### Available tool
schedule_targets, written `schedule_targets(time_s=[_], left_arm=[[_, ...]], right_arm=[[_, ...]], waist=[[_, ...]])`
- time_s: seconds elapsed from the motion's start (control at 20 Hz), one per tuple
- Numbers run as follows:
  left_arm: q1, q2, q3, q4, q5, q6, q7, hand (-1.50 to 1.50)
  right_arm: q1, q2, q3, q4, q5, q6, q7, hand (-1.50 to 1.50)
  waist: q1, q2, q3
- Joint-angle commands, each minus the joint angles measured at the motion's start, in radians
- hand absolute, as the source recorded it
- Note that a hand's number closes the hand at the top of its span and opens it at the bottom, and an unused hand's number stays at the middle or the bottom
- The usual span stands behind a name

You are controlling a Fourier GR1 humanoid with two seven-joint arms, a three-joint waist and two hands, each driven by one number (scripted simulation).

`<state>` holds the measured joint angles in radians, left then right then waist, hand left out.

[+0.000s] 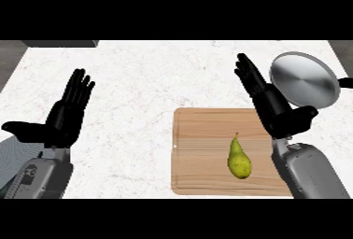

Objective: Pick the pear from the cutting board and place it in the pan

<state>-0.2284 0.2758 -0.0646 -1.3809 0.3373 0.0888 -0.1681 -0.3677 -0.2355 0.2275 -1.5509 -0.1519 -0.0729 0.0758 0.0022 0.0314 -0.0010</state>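
The pear (238, 161) lies on the cutting board (200, 154), below and slightly to the left of the right hand (276, 105), back toward that hand's wrist rather than out ahead of its fingers (250, 77). Its long axis runs nearly straight up and down the view, stem end pointing away from the robot and the fat end toward it, so it lies roughly parallel to the right forearm and just beside it. The right hand is plainly the nearer one: its fingers are straight and spread, thumb out to the side, holding nothing, and they reach past the board's far edge, over bare table. The left hand (59, 119) is also open and empty, fingers straight, well apart from the board on the far side of bare table (138, 70). The pan (305, 80) sits just beyond and to the right of the right fingers, close to the table's right edge, its handle reaching off toward that edge. I judge the coming move calls for the right hand to draw back and turn down onto the pear; open room lies to the pear's left on the board, while the forearm crowds its right.
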Motion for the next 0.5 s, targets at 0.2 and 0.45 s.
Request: schedule_targets(time_s=[0.2,0.45], left_arm=[[-0.053,0.071,0.01,0.02,-0.106,0.088,0.06,0.0],[0.014,0.062,-0.011,0.009,-0.121,0.107,0.125,0.0]], right_arm=[[0.082,-0.054,0.07,0.23,-0.257,0.466,-0.007,1.5],[0.219,-0.238,0.004,0.304,-0.003,0.435,-0.359,-1.5]], waist=[[0.036,-0.007,0.009],[-0.01,-0.031,0.004]])
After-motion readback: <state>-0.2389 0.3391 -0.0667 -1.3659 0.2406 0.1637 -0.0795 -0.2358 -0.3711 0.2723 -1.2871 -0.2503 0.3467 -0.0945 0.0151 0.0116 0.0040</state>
